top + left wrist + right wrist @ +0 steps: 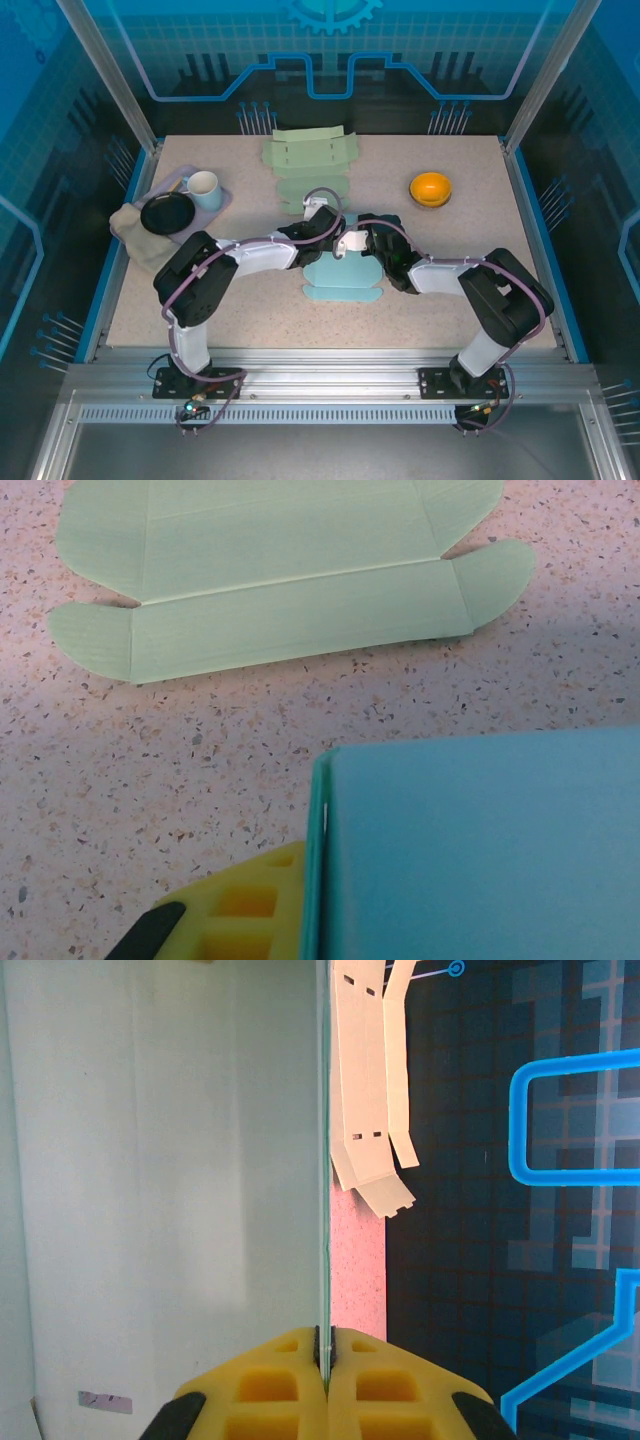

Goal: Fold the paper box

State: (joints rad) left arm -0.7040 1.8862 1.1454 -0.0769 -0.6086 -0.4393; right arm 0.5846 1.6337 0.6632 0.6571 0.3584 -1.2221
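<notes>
The light blue paper box [343, 283] lies flat at the table's middle, with one panel lifted where both grippers meet. My left gripper [338, 236] is part open around the edge of that lifted blue panel [480, 850]; one yellow finger [240, 910] presses against its folded edge and the other finger is hidden behind it. My right gripper [364, 240] is shut on the thin edge of the same panel [170, 1180], and its jaws [324, 1345] pinch the sheet, which stands upright between them.
One flat green box blank lies at the back centre. An orange bowl [430, 188] sits back right. A mug [203, 188], a black plate [166, 213] and a cloth [132, 228] are at the left edge.
</notes>
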